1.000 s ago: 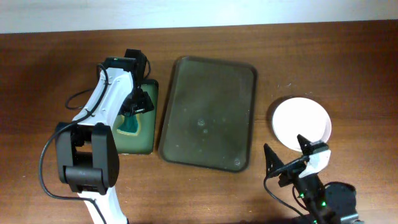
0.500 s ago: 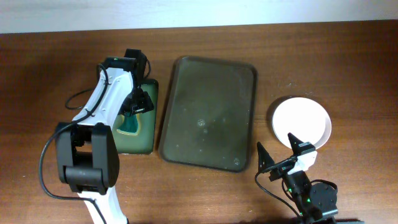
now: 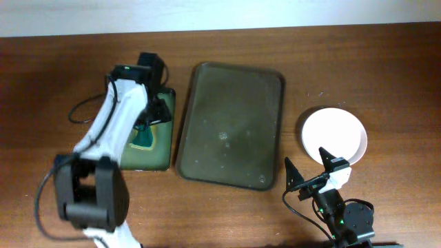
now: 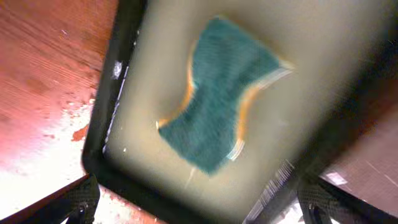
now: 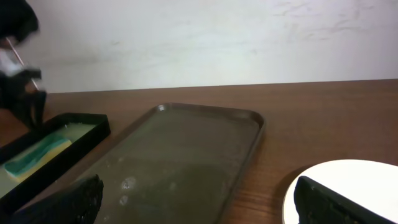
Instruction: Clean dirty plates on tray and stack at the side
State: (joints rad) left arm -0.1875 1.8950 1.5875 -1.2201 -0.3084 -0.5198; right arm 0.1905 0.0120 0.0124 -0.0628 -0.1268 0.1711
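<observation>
STEP: likely last, tray bare, plates stacked beside it | TOOLS: my left gripper spread over sponge, my right gripper spread, holding nothing | NEXT: raise left gripper clear

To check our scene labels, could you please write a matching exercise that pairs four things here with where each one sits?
Things:
1. sponge
2. large tray
3. white plate
4. right gripper

Places or states:
A. on the bare table, right of the large tray
B. in the small green tray
C. mid-table, holding no plates
D. open, near the table's front edge

Pairs: 1-B, 2-C, 3-A, 4-D
</observation>
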